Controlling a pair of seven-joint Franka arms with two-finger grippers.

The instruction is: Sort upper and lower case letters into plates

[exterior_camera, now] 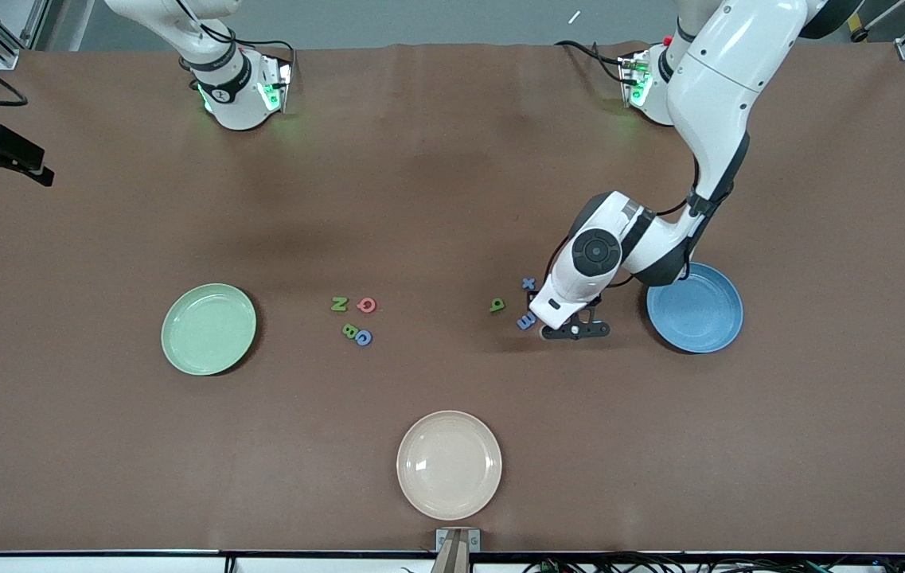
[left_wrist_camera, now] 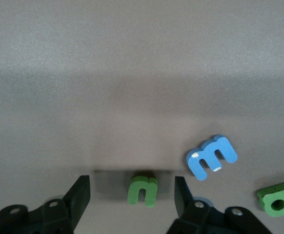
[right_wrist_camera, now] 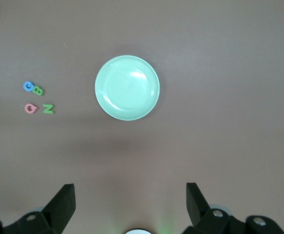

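Green foam, a small lower-case n (left_wrist_camera: 143,190), stands on the brown table (exterior_camera: 436,199) squarely between the fingers (left_wrist_camera: 78,197) of the left gripper (exterior_camera: 575,329). The jaws are parted, a gap showing on each side of the letter, so nothing is gripped yet. The gripper is down at the table with the letter centred, which looks like the set-up for a pinch across its sides.

Just outside one jaw lies a blue m (left_wrist_camera: 212,157), and past it a green q (left_wrist_camera: 277,198); a blue x (exterior_camera: 528,282) sits near them. These lower-case letters lie loose beside the blue plate (exterior_camera: 696,309), probably their destination, since it is the plate closest to the left arm's work.

Well apart, nearer the pale green plate (exterior_camera: 208,328), cluster the capitals: a green N (exterior_camera: 339,303), a pink G (exterior_camera: 368,304), a green B (exterior_camera: 349,330) and a blue G (exterior_camera: 364,337). Both plates hold nothing. A cream plate (exterior_camera: 449,464) sits closest to the front camera.

Waiting high up, well off to one side of the green plate, the right gripper (right_wrist_camera: 130,207) has its jaws spread and empty.
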